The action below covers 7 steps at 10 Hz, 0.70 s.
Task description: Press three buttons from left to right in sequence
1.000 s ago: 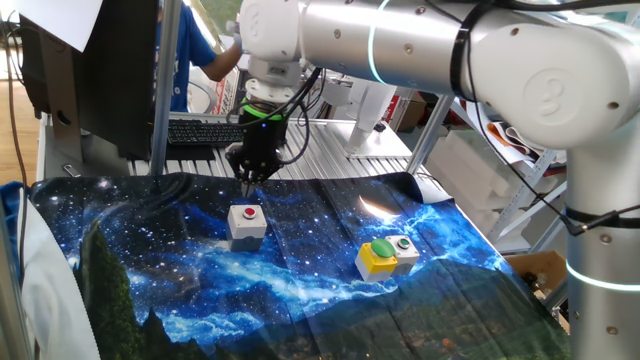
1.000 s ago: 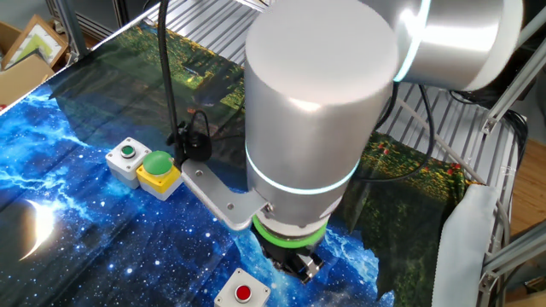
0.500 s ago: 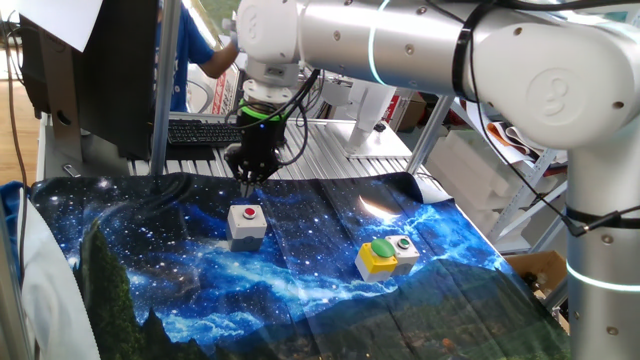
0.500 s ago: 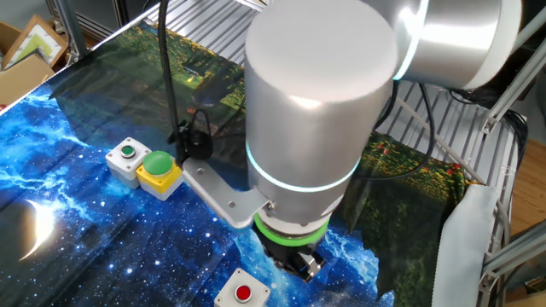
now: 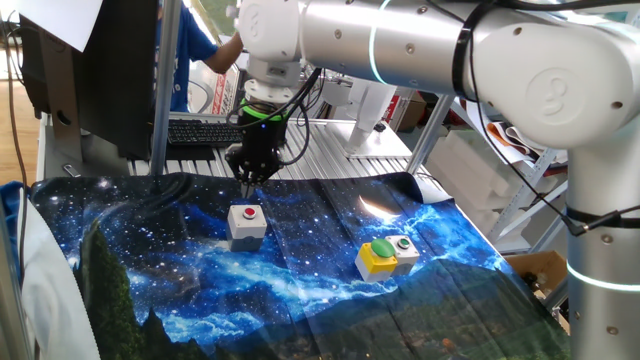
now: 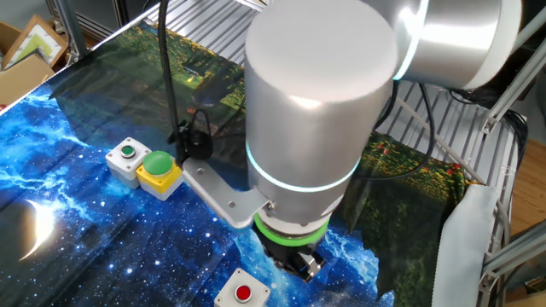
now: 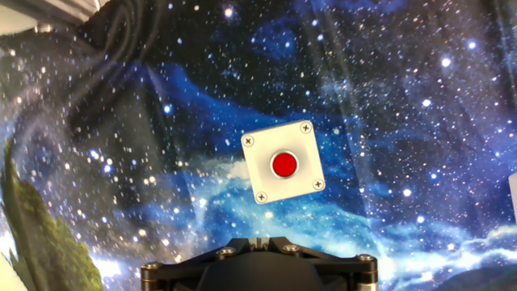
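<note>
Square grey box, round red button point(image 7: 283, 164), on wrinkled galaxy-print cloth point(image 7: 121, 162); end effector point(image 5: 250, 178) state unclear.

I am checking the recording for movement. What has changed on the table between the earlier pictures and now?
Nothing visibly changed. The gripper hangs above and behind the grey box with red button, not touching it. The yellow box with green dome and the small grey box sit where they were.

Glossy white arm shell point(image 5: 420, 45), printed galaxy cloth point(image 5: 300, 290), smooth plastic grey box with red button point(image 7: 283, 162)
</note>
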{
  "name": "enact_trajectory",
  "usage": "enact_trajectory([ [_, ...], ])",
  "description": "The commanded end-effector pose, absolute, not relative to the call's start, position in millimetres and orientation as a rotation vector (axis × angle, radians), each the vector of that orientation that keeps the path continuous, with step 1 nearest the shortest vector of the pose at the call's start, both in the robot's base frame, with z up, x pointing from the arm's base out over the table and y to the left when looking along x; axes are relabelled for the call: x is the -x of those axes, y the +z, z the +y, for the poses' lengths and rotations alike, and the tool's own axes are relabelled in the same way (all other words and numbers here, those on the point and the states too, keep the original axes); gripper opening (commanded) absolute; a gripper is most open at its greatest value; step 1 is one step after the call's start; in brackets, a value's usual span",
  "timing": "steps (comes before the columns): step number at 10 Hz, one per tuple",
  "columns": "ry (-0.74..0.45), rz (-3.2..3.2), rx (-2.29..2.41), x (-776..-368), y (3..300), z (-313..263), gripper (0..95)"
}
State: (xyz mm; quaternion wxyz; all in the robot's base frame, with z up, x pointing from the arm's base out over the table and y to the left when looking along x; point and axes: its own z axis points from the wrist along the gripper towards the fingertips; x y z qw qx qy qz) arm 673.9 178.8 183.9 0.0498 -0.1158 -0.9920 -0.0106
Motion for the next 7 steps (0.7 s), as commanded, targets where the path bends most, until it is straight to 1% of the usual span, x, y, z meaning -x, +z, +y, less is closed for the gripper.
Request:
enact_trajectory([
  [1, -0.027, -2.993, 0.325, -677.6, 184.3, 180.6, 0.0],
  [7, -0.098, -2.933, 0.316, -677.6, 184.3, 180.6, 0.0],
])
